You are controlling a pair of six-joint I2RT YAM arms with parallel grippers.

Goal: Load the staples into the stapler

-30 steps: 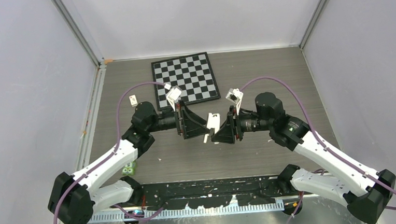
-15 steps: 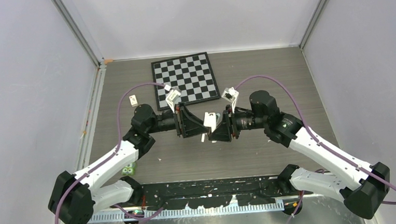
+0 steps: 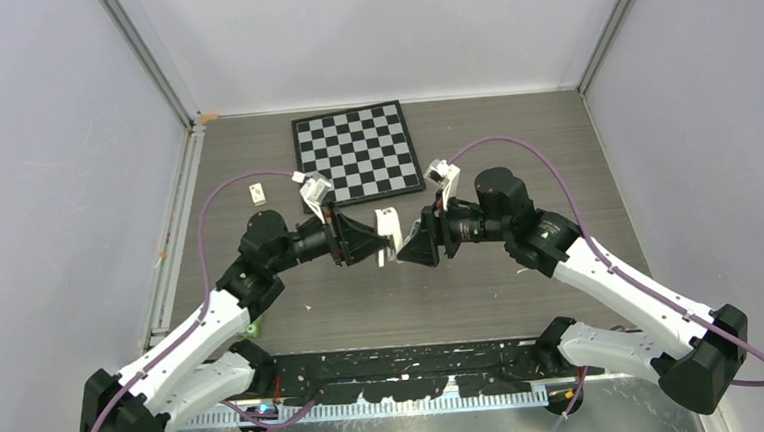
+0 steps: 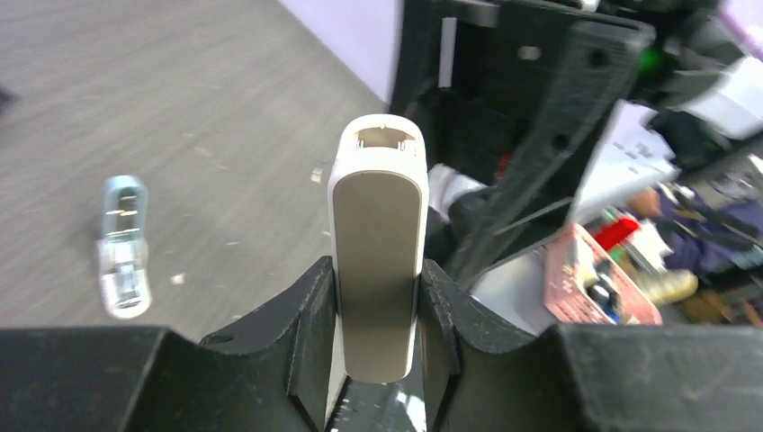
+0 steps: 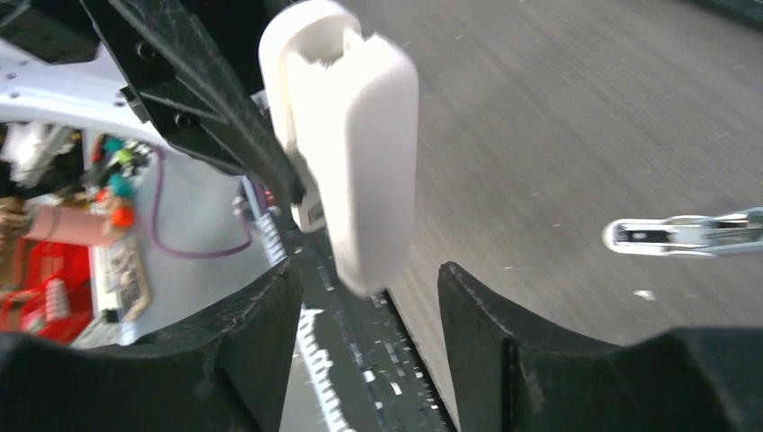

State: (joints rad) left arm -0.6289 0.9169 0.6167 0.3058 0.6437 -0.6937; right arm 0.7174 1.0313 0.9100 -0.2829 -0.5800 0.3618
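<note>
One grey, wood-grained bench carries everything. Two white-and-black arms, the left arm and the right arm, meet over its middle, just below one flat square chessboard. One stapler, a slim, smooth white plastic bar with rounded ends, is held above the bench. The left fingers clamp its sides; the right fingers stand apart around it, touching neither side. One small pale-blue and clear piece lies flat nearby. One tiny white tag lies left of the chessboard.

One white stapler, one chessboard and one small pale-blue object.
</note>
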